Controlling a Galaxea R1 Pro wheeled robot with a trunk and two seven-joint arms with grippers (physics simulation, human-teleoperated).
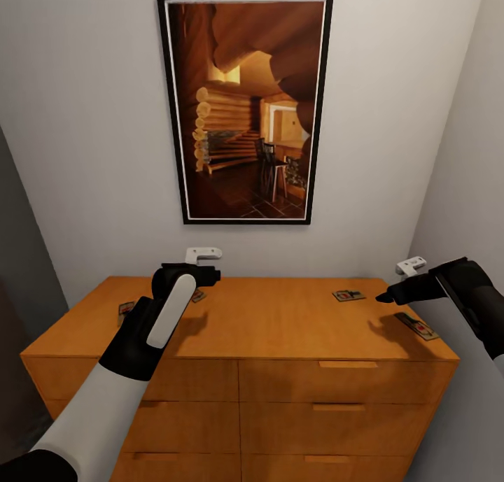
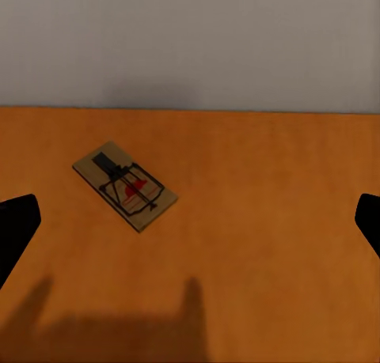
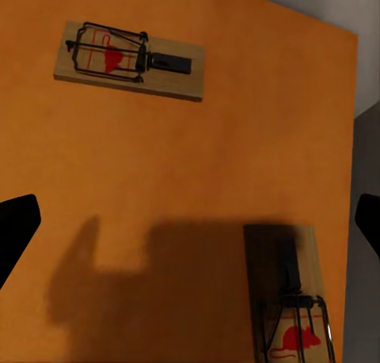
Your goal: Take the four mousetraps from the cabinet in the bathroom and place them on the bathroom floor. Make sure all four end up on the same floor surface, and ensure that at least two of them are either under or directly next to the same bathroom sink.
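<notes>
The orange-brown cabinet (image 1: 280,328) stands against the wall with mousetraps lying flat on its top. Two lie at the right, one (image 1: 348,295) further back and one (image 1: 417,326) near the right edge. Two lie at the left, one (image 1: 126,308) near the left edge and one (image 1: 199,296) partly behind my left arm. My left gripper (image 1: 206,271) hovers open above that end. In the left wrist view a mousetrap (image 2: 125,186) lies ahead of the open left gripper (image 2: 190,221). My right gripper (image 1: 393,293) is open over the right end, above two mousetraps (image 3: 131,60) (image 3: 293,308).
A framed picture (image 1: 245,108) of a log-cabin room hangs on the white wall behind the cabinet. A side wall (image 1: 462,153) closes in at the right and a grey surface (image 1: 21,258) at the left. Drawer fronts with slim handles (image 1: 348,364) face me.
</notes>
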